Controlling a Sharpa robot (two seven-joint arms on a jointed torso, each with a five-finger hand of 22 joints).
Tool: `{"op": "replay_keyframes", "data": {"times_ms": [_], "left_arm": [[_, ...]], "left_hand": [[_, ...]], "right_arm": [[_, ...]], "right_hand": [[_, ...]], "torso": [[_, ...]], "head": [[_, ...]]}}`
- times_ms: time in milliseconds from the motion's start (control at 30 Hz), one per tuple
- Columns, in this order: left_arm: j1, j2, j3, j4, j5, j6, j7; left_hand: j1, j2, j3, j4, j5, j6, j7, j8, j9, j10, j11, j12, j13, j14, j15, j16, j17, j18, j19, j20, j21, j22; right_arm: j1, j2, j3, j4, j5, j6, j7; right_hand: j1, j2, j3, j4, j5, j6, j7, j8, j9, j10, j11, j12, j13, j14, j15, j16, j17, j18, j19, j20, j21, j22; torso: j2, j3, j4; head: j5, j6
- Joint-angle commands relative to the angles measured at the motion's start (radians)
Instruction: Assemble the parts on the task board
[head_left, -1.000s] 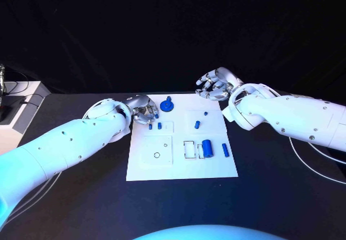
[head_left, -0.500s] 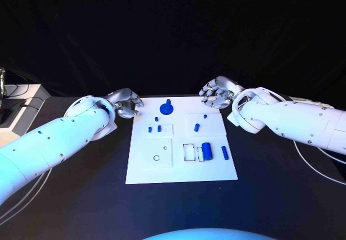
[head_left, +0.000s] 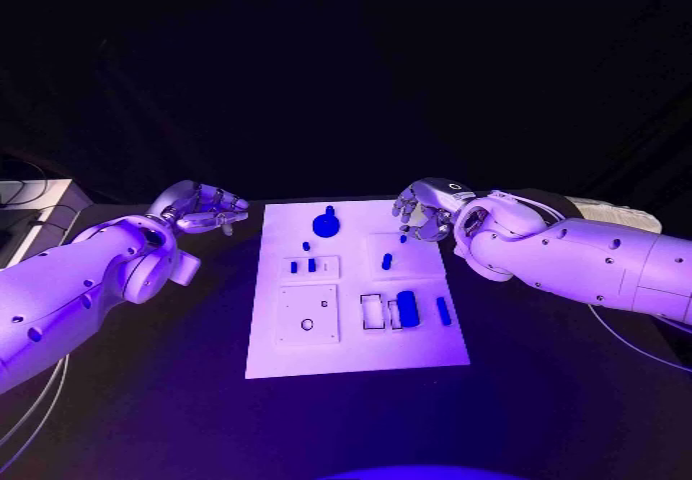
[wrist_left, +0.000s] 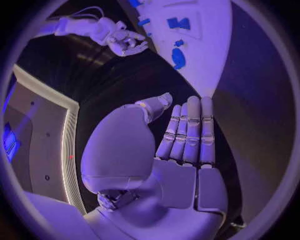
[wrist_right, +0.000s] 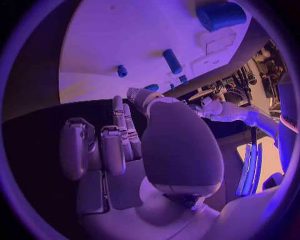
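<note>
Only the left hand has pulled back off the board since a second ago: left hand (head_left: 206, 209) was over the board's near-left corner region by the small pegs, now sits off its left edge over bare worktop (head_left: 173, 400); right hand (head_left: 423, 211) has dropped from behind the board to just over its far right corner. Neither carries anything. Left hand fingers (wrist_left: 187, 131) lie straight and pressed side by side, palm empty; right hand fingers (wrist_right: 119, 135) are loosely curled, nothing between them. Task board (head_left: 361, 350) is centred on the worktop. Parts look mostly unassembled: blue knob-like part (head_left: 326, 224) stands near the far edge, two short pegs (head_left: 302, 266) sit in the left plate, small pin (head_left: 387, 261) lies on the right plate, larger blue cylinder (head_left: 408, 308) and slim pin (head_left: 443, 311) lie loose by the slotted holder. Round hole (head_left: 307, 324) in the near-left plate is unfilled. My read: early stage, most insertion work left.
</note>
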Motion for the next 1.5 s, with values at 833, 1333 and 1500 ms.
{"op": "replay_keyframes", "data": {"times_ms": [833, 1333, 1500], "left_arm": [[-0.090, -0.133, 0.058, 0.207, 0.408, 0.103, 0.178], [-0.093, -0.138, 0.059, 0.214, 0.404, 0.090, 0.168], [-0.093, -0.138, 0.059, 0.213, 0.399, 0.087, 0.165]], "left_hand": [[0.035, -0.008, -0.048, 0.053, 0.003, 0.034, -0.002, 0.025, 0.010, 0.154, 0.003, -0.195, -0.040, 0.011, 0.021, -0.484, -0.144, 0.003, 0.022, 0.035, -0.385, -0.265], [0.037, -0.006, -0.051, 0.053, 0.002, 0.032, 0.004, 0.024, 0.009, 0.149, 0.007, -0.208, -0.040, 0.025, 0.021, -0.492, -0.138, 0.003, 0.032, 0.035, -0.392, -0.270], [0.038, -0.006, -0.051, 0.053, 0.002, 0.033, 0.005, 0.024, 0.008, 0.150, 0.007, -0.208, -0.040, 0.026, 0.021, -0.492, -0.137, 0.003, 0.033, 0.034, -0.392, -0.271]], "right_arm": [[-0.034, 0.005, -0.002, 0.021, -0.167, 0.152, -0.079], [-0.038, 0.007, -0.002, 0.031, -0.141, 0.136, -0.073], [-0.038, 0.010, -0.002, 0.030, -0.137, 0.130, -0.071]], "right_hand": [[-0.009, 0.013, -0.051, -0.012, 0.003, 0.001, -0.001, -0.024, -0.011, -0.013, 0.003, -0.044, -0.073, 0.051, 0.011, -0.011, 0.040, 0.027, 0.008, 0.013, -0.066, 0.066], [-0.008, 0.019, 0.008, -0.005, 0.005, 0.042, -0.019, -0.007, -0.003, 0.039, -0.016, -0.046, -0.103, 0.052, -0.011, -0.012, 0.038, 0.027, 0.010, -0.008, -0.074, 0.063], [0.000, 0.043, 0.048, -0.011, -0.018, 0.067, -0.025, 0.007, 0.006, 0.072, -0.022, -0.050, -0.113, 0.053, -0.014, -0.012, 0.039, 0.026, 0.013, -0.009, -0.070, 0.067]], "torso": [[0.002, 0.0000, -0.0004], [0.002, -0.0004, -0.0001], [0.001, -0.0005, -0.0008]], "head": [[-0.007, -0.005], [-0.006, -0.010], [-0.006, -0.011]]}}
